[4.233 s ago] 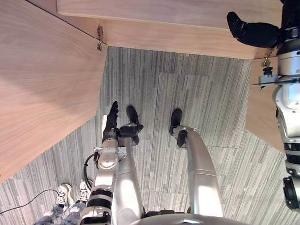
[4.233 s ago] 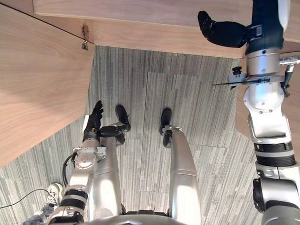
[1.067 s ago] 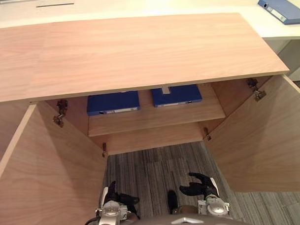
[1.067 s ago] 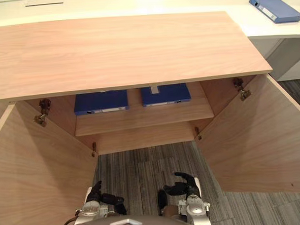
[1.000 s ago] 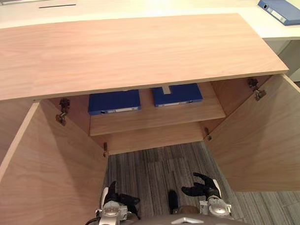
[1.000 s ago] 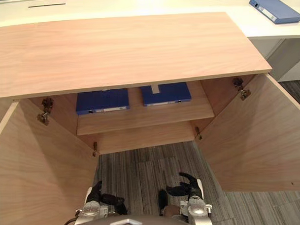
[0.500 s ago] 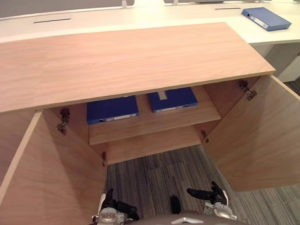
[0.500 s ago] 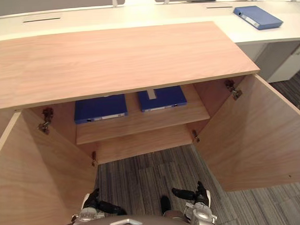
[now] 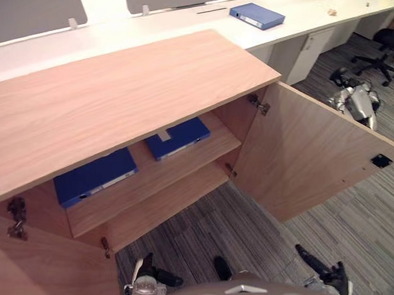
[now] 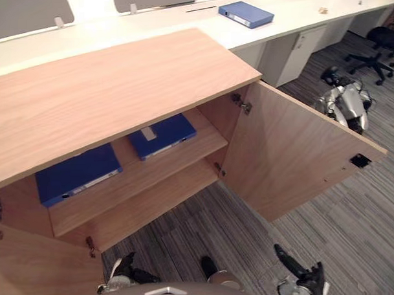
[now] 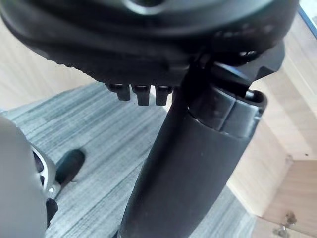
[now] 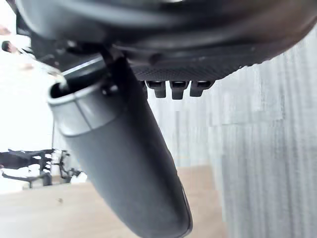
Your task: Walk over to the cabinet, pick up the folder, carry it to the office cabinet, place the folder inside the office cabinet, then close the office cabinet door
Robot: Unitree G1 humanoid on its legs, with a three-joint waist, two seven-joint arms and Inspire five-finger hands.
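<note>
Now right robot hand (image 9: 331,277) farther outward.

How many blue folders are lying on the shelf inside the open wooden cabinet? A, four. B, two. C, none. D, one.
B: one blue folder and a second blue folder lie flat, side by side, on the shelf.
</note>
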